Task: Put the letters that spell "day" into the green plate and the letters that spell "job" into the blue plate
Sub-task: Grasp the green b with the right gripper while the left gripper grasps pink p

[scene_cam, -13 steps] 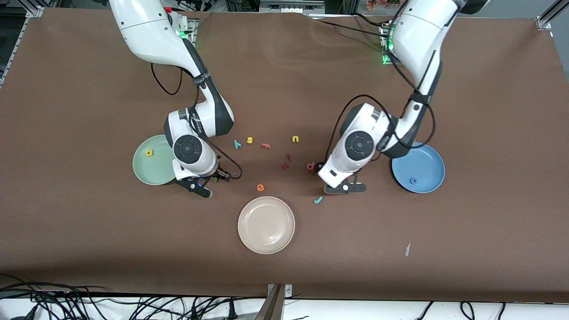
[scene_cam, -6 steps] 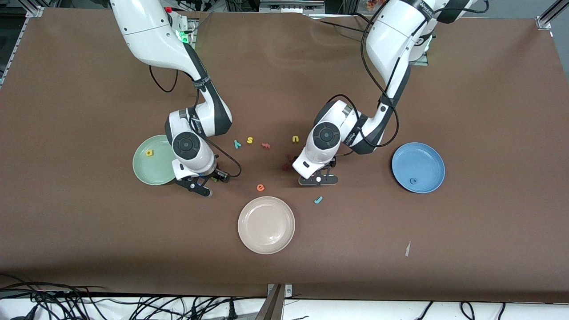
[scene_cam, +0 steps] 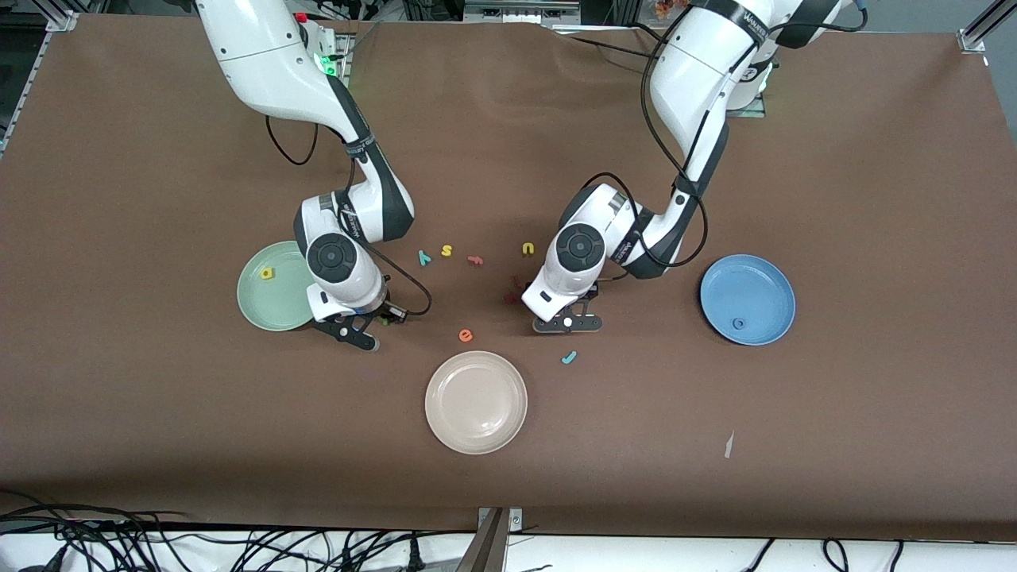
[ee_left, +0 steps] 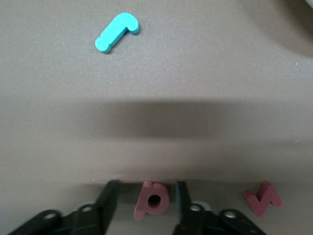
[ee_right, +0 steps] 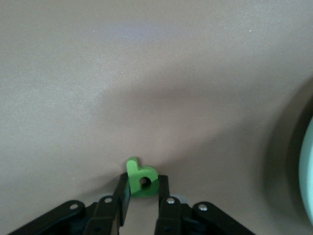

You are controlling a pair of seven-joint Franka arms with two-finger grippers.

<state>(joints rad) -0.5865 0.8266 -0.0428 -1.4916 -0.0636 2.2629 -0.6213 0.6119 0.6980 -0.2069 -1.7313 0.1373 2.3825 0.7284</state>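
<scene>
My right gripper (ee_right: 144, 180) is down on the table beside the green plate (scene_cam: 266, 306), shut on the dark green d (ee_right: 146, 186). The yellow a (scene_cam: 268, 273) lies in that plate. My left gripper (ee_left: 145, 185) is low over the middle of the table and open. Its fingers stand on either side of the pinkish-red b (ee_left: 154, 200), with a gap on each side. The teal j (scene_cam: 569, 357) lies just nearer the camera than that hand. The teal y (scene_cam: 423, 257) lies between the arms. The blue o (scene_cam: 739, 323) rests in the blue plate (scene_cam: 767, 286).
A cream-white plate (scene_cam: 477, 401) sits nearest the camera. An orange e (scene_cam: 465, 335), a yellow s (scene_cam: 447, 251), a yellow u (scene_cam: 528, 249) and dark red letters (ee_left: 263, 198) are scattered between the two hands.
The left arm swung from the blue plate toward the middle and came down over the b, its fingers narrowing. The right gripper's fingers closed onto the d.
</scene>
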